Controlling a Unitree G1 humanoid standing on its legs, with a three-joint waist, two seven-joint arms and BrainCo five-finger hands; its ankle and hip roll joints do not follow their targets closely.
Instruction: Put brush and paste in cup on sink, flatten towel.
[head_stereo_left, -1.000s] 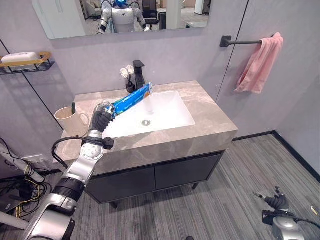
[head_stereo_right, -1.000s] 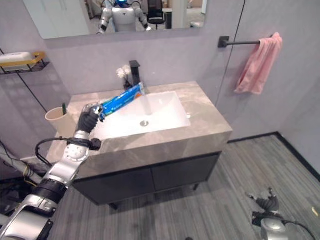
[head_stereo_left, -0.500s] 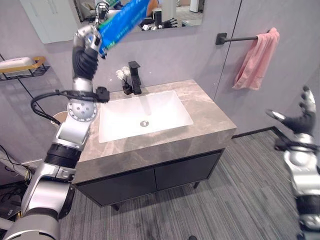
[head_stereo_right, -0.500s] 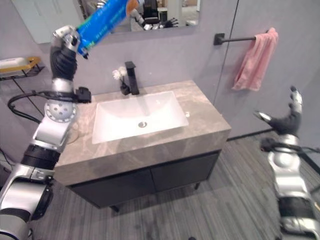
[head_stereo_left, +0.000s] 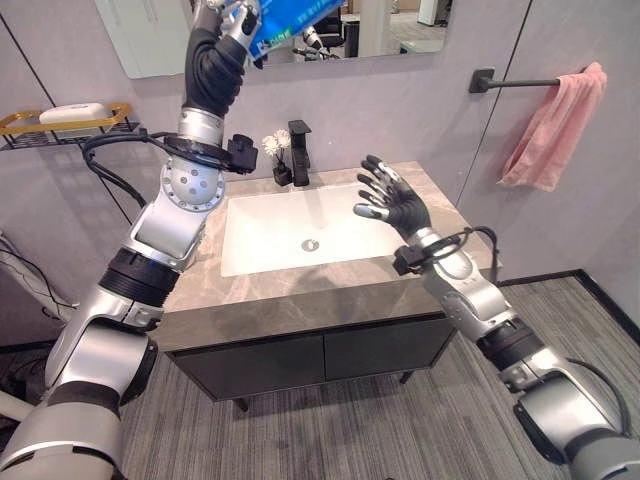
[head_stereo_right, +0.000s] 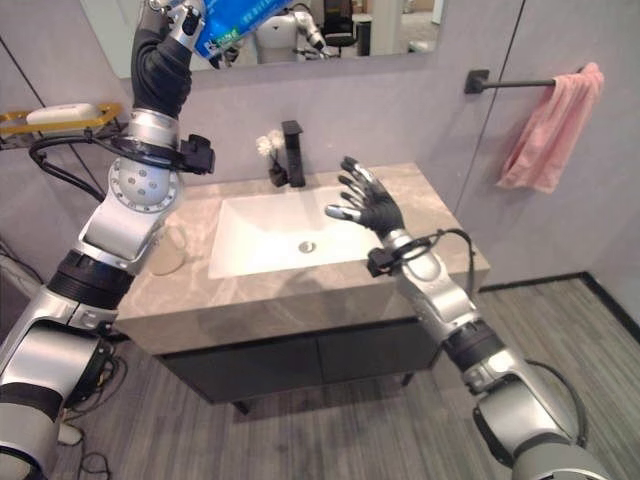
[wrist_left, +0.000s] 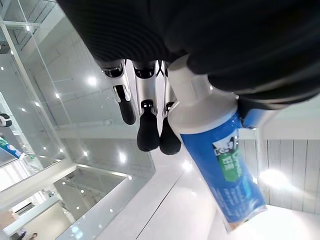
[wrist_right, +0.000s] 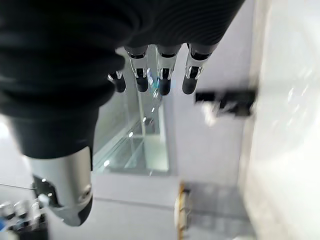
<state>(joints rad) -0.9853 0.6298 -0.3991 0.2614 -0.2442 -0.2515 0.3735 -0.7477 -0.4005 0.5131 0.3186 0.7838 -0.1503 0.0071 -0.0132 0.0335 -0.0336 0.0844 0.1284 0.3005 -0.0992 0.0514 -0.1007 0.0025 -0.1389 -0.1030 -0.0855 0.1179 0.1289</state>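
- Toothpaste tube (head_stereo_left: 290, 14) sits clamped in my left hand (head_stereo_left: 232, 22), raised high against the mirror (head_stereo_left: 400, 25).
- My right hand (head_stereo_left: 398, 205) hovers over the sink (head_stereo_left: 300, 225), fingers spread.

Grey marble vanity top (head_stereo_left: 440, 215) holding a white basin (head_stereo_left: 300, 225) — black faucet (head_stereo_left: 299, 152) and small flower pot (head_stereo_left: 281, 172) standing behind it.

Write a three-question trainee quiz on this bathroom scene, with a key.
1. True or false: the left hand holds the blue toothpaste tube raised in front of the mirror.
2. Where does the pink towel hang? A) over the basin B) on the wall bar C) on the shelf
3. Fill in: the right hand, fingers spread, hovers above the ____.

Key: 1 true; 2 B; 3 sink.
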